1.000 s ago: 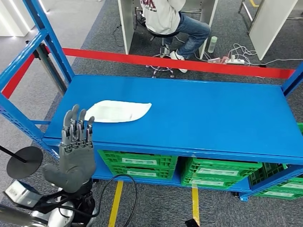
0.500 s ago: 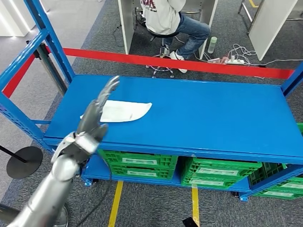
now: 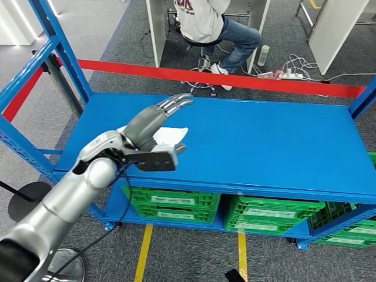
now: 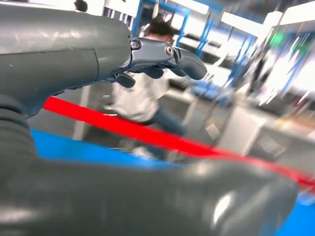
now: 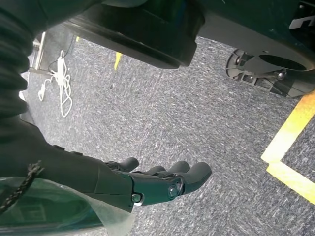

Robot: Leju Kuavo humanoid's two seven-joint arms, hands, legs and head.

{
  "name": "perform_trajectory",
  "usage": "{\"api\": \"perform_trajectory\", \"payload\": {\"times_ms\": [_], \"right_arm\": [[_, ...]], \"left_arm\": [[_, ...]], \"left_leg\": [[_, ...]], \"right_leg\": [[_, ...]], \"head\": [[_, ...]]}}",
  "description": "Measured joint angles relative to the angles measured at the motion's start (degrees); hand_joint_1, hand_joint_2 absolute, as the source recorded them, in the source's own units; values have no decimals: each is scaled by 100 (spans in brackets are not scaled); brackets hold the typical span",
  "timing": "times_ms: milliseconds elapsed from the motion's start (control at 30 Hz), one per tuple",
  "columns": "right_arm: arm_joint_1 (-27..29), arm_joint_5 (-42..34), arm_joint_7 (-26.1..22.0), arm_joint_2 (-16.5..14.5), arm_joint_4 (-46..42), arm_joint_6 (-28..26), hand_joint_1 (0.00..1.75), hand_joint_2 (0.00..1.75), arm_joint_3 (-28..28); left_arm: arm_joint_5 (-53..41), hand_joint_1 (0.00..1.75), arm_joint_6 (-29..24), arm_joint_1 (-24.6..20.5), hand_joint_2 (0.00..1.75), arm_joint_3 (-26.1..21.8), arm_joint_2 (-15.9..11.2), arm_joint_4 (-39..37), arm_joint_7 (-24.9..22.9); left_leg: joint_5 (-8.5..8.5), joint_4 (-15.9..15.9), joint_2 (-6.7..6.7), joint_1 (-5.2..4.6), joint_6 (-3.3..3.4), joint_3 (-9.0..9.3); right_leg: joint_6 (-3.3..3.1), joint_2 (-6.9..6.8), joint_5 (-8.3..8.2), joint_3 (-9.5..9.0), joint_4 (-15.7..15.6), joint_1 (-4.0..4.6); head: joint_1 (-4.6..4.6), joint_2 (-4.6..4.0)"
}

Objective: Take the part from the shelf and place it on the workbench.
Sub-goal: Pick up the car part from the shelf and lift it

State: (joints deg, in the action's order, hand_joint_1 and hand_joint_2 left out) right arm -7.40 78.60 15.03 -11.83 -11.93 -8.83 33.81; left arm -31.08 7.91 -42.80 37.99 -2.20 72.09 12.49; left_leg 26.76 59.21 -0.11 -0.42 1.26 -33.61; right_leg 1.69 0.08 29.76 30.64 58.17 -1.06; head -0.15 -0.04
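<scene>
Part (image 3: 174,134) lies beneath left hand (image 3: 153,126), apparently untouched.

Shelf (image 3: 266,141) top is open blue surface to the right of the left hand (image 3: 153,126), which hovers over the white part (image 3: 175,135). Blue uprights (image 3: 62,53) bound the left end, a red rail (image 3: 221,79) the far side. Green crates (image 3: 177,202) occupy the tier beneath.

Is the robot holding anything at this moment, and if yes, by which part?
Nothing is held. The left hand is open above the white part on the shelf; the right hand hangs open over the floor.
</scene>
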Motion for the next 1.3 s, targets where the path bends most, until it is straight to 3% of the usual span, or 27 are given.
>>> {"api": "perform_trajectory", "payload": {"times_ms": [200,567,800,967,1300], "right_arm": [[-12,-67,16,3,0,-5,0,175,-1],[33,-278,-29,5,0,-153,0,175,8],[55,-373,-41,5,0,-259,0,175,22],[80,-449,-69,5,0,-321,0,175,69],[111,-501,-102,5,0,-337,0,175,124]], "left_arm": [[-620,0,267,-734,175,650,116,-847,-489],[-1149,0,653,-1427,175,1495,232,-1836,-1208],[-1140,0,902,-1621,175,1802,307,-2255,-1508],[-1137,0,753,-1611,175,1944,404,-2578,-1798],[-1153,0,888,-1566,175,2125,487,-3012,-1759]], "left_leg": [[-1,0,1,-1,-1,-2],[-1,1,1,0,-1,-2],[-2,1,1,-1,-2,-2],[-2,1,1,-1,-2,-3],[-2,1,1,-1,-2,-3]], "right_leg": [[4,5,-4,0,0,-1],[4,6,-4,2,0,0],[4,3,-4,1,0,-1],[4,2,-4,1,0,-1],[4,1,-4,2,0,0]], "head": [[1,0],[0,0],[0,0],[0,0],[1,0]]}}
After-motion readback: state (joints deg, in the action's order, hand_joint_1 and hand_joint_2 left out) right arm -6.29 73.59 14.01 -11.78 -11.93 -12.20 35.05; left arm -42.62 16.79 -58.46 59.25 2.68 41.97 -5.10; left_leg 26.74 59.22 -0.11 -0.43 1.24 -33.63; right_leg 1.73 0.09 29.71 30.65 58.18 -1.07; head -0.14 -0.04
